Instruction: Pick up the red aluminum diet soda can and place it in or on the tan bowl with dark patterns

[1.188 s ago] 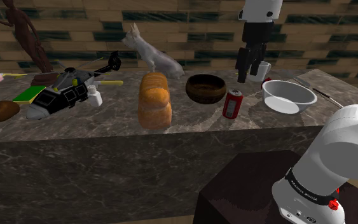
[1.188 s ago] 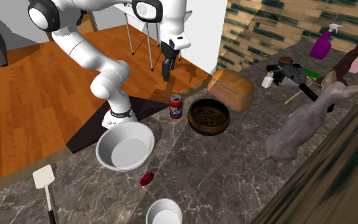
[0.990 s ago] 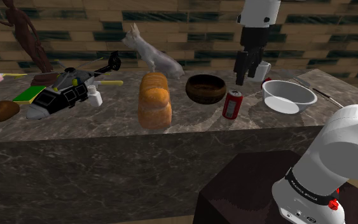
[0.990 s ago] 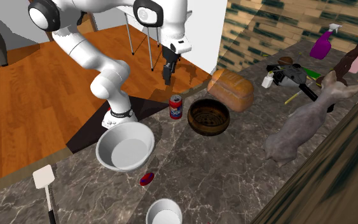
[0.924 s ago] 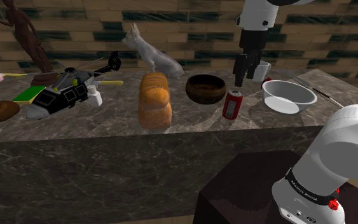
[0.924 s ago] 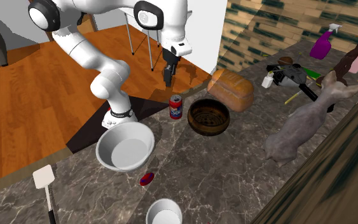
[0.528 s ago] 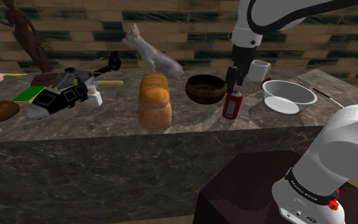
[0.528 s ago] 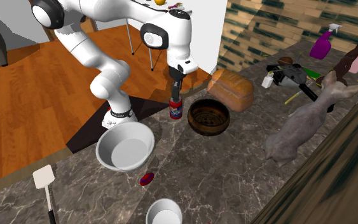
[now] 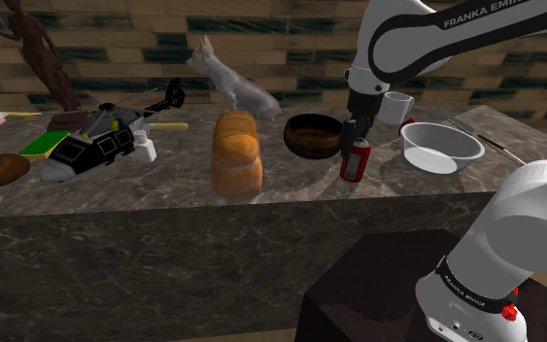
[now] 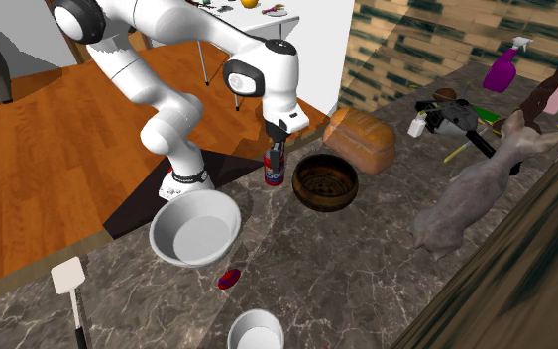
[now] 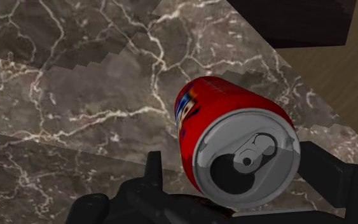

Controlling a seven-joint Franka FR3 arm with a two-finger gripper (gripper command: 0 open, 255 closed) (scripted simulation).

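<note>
soda can [image 9: 355, 163]: red, silver lid, upright on the marble surface [image 9: 164, 185], near the edge by the stand
tool [image 9: 358, 144]: released, down over the soda can, fingers [image 11: 153, 170] astride its top, one clear of it
brown bowl [image 9: 312, 146]: just beside the soda can
white bowl [image 9: 442, 155]: on the soda can's other side

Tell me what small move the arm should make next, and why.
Probably close the end effector on the red soda can with the silver top: the can stands upright on the marble counter between the black fingers, which look apart from it, so it is not yet held.
</note>
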